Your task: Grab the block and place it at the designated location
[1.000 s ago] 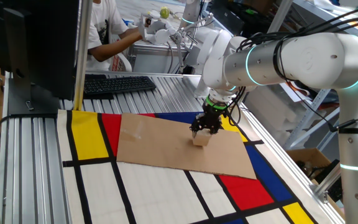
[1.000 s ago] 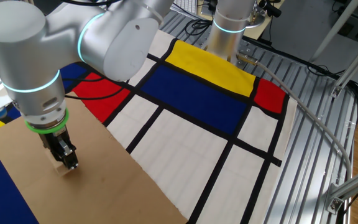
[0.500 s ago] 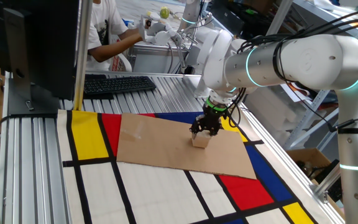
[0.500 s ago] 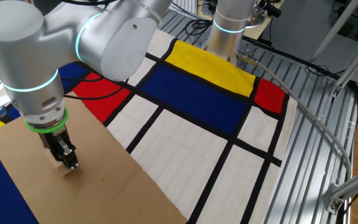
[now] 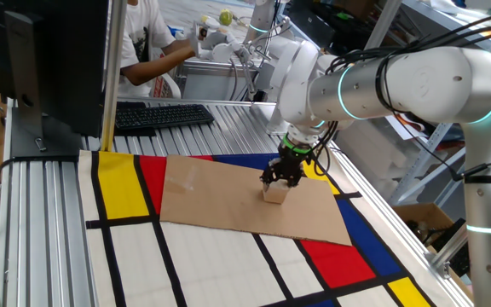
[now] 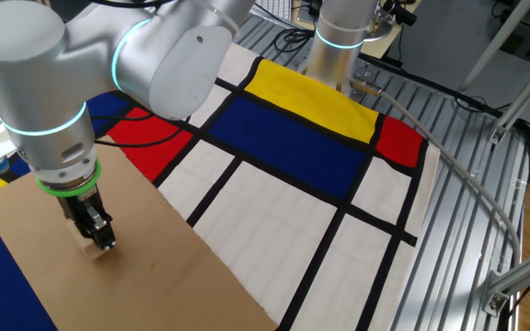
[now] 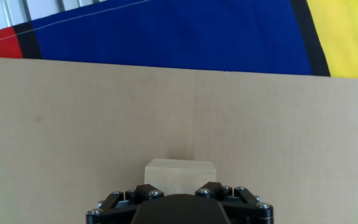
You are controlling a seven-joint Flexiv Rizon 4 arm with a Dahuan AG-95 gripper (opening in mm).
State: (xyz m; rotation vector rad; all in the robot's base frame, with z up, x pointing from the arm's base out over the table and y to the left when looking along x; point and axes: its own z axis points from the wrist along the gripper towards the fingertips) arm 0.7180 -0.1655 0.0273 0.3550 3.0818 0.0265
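The block [image 5: 274, 194], a small pale tan wooden cube, rests on a brown cardboard sheet [image 5: 211, 198] laid over the coloured mat. My gripper [image 5: 280, 179] points straight down on it, with the black fingers at its two sides and closed to its width. In the other fixed view the gripper [image 6: 100, 240] covers most of the block [image 6: 97, 249]. In the hand view the block [image 7: 180, 170] sits just ahead of the gripper body [image 7: 180, 208], which hides the fingertips.
The mat has red, yellow, blue and white panels with black lines [image 6: 293, 138]. A keyboard [image 5: 160, 114] and a monitor [image 5: 54, 60] stand at the back left. A person [image 5: 147, 43] sits behind the table. Aluminium rails [image 6: 486, 184] border the mat.
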